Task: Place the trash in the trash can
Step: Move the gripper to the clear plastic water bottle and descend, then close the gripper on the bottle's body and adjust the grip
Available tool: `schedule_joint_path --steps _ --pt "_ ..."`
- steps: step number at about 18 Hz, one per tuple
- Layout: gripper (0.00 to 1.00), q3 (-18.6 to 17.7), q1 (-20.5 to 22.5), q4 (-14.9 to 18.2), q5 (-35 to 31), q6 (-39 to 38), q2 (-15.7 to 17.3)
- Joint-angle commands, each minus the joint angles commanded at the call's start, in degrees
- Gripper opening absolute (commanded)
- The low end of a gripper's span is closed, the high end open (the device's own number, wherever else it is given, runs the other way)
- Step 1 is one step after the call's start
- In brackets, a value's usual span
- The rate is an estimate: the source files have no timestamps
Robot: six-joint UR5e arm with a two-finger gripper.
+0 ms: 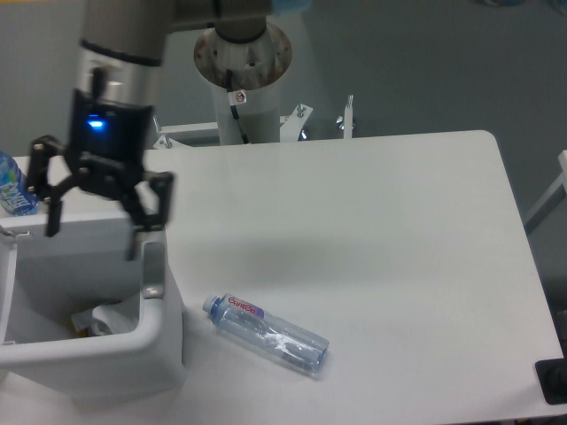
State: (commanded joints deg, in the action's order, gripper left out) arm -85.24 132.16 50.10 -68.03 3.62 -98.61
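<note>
- Now the black two-finger pincer (93,232) hangs spread and empty above the white boxy plastic trash can (164,341).
- Crumpled whitish wrapper (111,317) lies inside it.
- Clear blue-capped bottle with red-lettered label (266,332) lies on the white worktop (372,239) beside the can.
- Blue-labelled bottle (13,186) stands at the far left edge.

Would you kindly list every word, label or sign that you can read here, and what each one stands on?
Red lettering on the white label of the clear plastic bottle with the blue cap lying on the white table: too blurred to read reliably.
Print on the blue-labelled bottle at the left edge: too small to read.
No other text is visible.
</note>
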Motion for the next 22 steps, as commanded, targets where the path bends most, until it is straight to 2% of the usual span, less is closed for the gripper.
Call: schedule_joint_path --steps 3,5,6,8,10,15,22 --pt "1.00 -0.71 5.28 -0.35 -0.09 -4.57 -2.54" --pt "1.00 -0.97 6.79 -0.09 -0.52 -6.60 -5.17" --pt "1.00 -1.15 7.05 0.00 -2.96 -7.04 -6.32" --pt "1.00 -1.42 6.88 -0.09 -10.60 -9.75 -9.39" --pt "1.00 -0.98 6.79 -0.35 -14.31 -13.54 -12.99" --pt "1.00 -0.10 6.62 -0.35 -14.41 -14.78 -19.68" --pt "1.00 -0.45 4.42 -0.44 -16.61 -14.69 -26.01"
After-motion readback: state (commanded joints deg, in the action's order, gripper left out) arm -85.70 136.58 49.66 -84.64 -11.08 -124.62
